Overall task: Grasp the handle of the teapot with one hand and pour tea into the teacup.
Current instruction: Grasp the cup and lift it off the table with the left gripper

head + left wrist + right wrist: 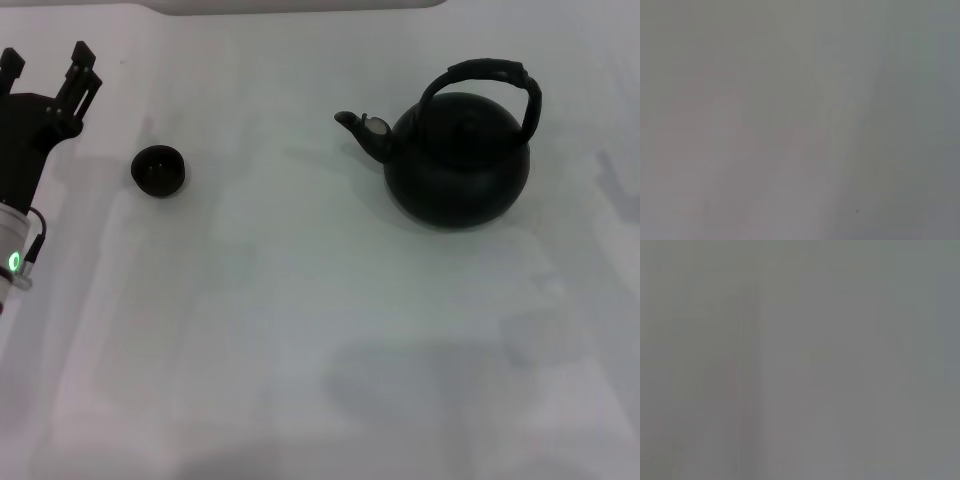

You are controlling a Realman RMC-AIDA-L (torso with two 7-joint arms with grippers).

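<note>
— Fingers of the left gripper (45,68)?
— Spread apart, holding nothing, just left of the teacup (158,170).
— And the teapot (458,160)?
— Upright on the white table (300,330), well right of the cup, handle (487,82) untouched, spout facing the cup.

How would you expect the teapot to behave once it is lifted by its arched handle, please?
The teapot looks bulky, so it is probably heavy. Hung from the handle arching over its lid, it may swing. Its spout points toward the teacup, so it should tip that way.
</note>
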